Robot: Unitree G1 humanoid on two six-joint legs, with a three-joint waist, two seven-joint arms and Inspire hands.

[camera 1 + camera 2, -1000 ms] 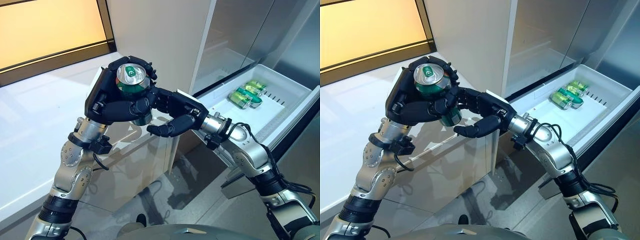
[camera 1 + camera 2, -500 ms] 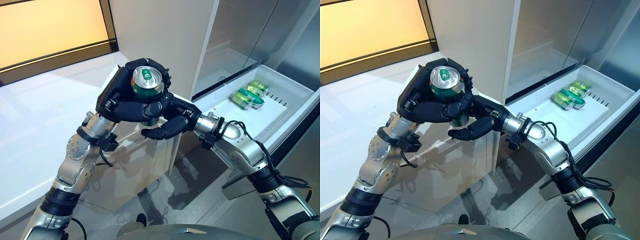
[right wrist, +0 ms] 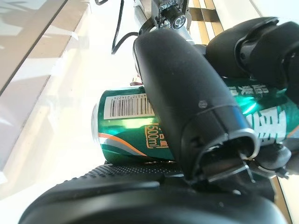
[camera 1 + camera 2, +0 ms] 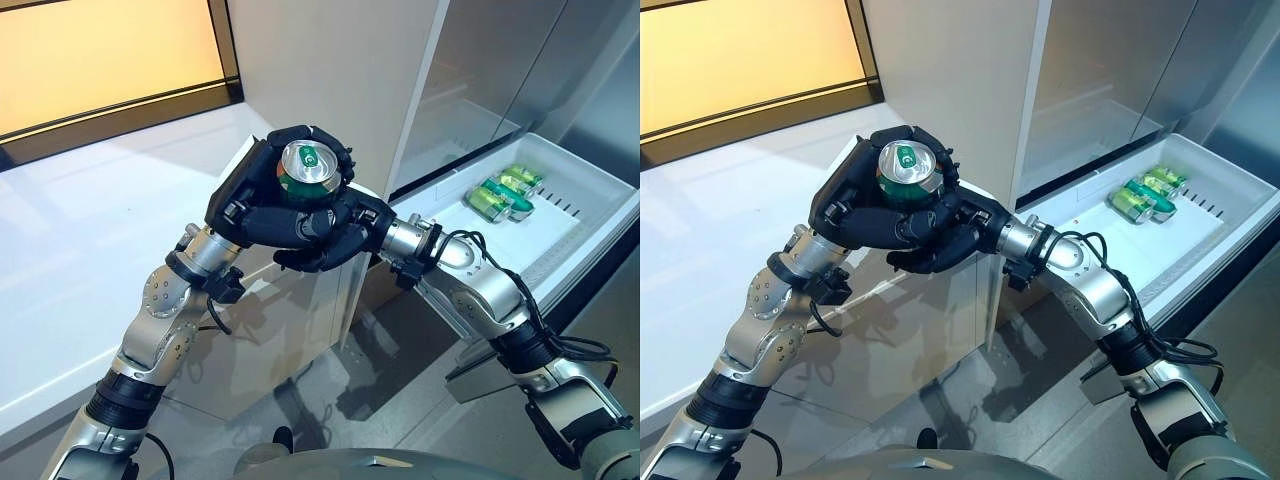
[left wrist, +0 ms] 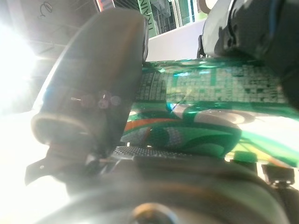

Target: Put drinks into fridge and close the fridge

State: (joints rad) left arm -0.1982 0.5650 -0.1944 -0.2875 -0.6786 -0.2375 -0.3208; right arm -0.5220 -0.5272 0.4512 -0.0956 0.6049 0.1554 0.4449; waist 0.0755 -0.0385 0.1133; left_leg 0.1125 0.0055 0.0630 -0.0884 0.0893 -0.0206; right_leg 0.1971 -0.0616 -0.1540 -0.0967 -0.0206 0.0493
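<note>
The left hand gripped one green can above the white desk's corner.

The green can (image 4: 307,172) stood upright in the air, silver top up, enclosed by both hands over the corner of the white desk (image 4: 80,250) nearest the fridge. The left hand (image 4: 262,195) had its fingers curled round the can's upper body; its wrist view showed the thumb pressed against the can's side. The right hand (image 4: 335,232) cupped the lower part from the opposite side, thumb and fingers not yet closed on it. Well apart, the open fridge drawer (image 4: 590,205) held several green cans (image 4: 503,192) lying on their sides near its far edge.
</note>
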